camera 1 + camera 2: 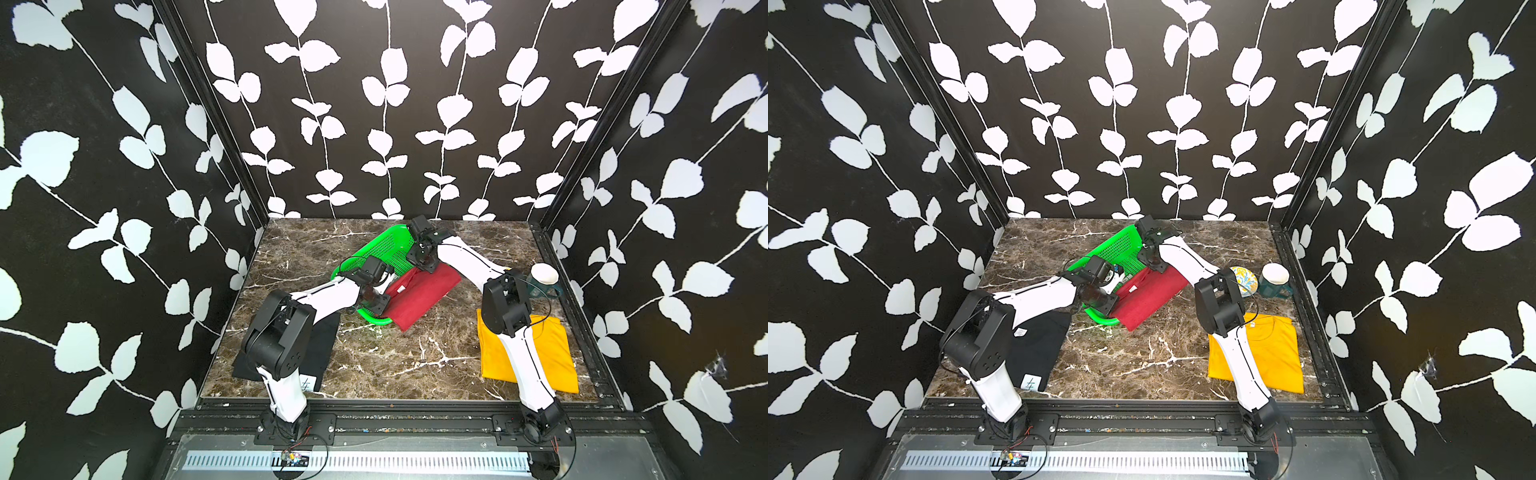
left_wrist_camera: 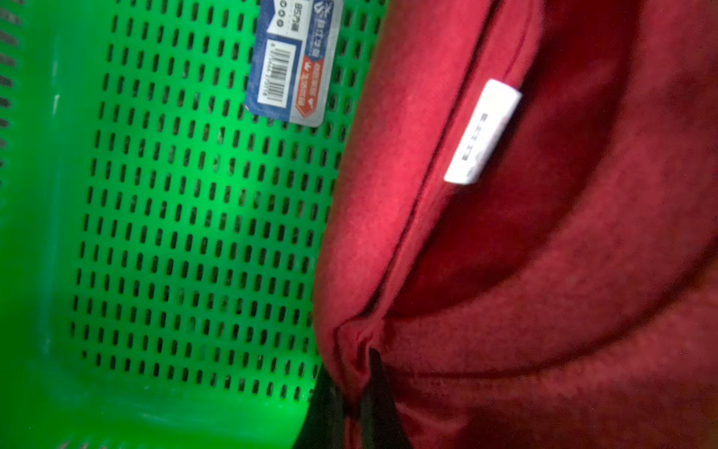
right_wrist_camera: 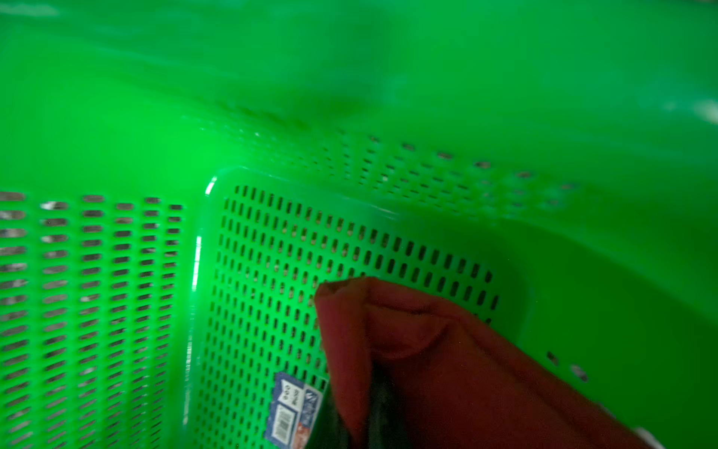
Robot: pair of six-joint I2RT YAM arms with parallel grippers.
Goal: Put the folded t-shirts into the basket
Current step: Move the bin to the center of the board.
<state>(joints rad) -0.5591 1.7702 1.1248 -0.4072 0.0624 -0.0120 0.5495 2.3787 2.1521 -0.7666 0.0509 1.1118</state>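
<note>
In both top views, a green basket [image 1: 384, 249] sits diagonally at the back middle of a marble desk [image 1: 395, 365]. A red t-shirt [image 1: 428, 297] drapes across the basket's right rim, one edge inside and most of its folded body on the desk outside. The left tool [image 1: 379, 308] meets the shirt's near end at the basket's front corner, and the right tool [image 1: 427, 266] meets its far end over the basket. A black t-shirt [image 1: 1036, 353] lies flat at the front left, partly under the left arm. A yellow t-shirt [image 1: 1277, 357] lies flat at the front right. A patterned bowl [image 1: 1245, 277] and a dark mug [image 1: 1276, 282] stand by the right wall.

In the left wrist view, the left tool is closed tight, with a fold of the red shirt near its collar pinched between the dark fingers [image 2: 382, 396]. The perforated basket floor and its label sticker [image 2: 291, 66] lie beside the cloth.

In the right wrist view, the right tool is likewise closed tight on a bunched corner of the red shirt, held just above the basket floor.

The step in hand appears to be loading the first shirt. The next move likely calls for both tools to travel together deeper across the basket, so that the trailing cloth clears the rim, before lowering and letting go. The other two shirts are not yet in the basket.
</note>
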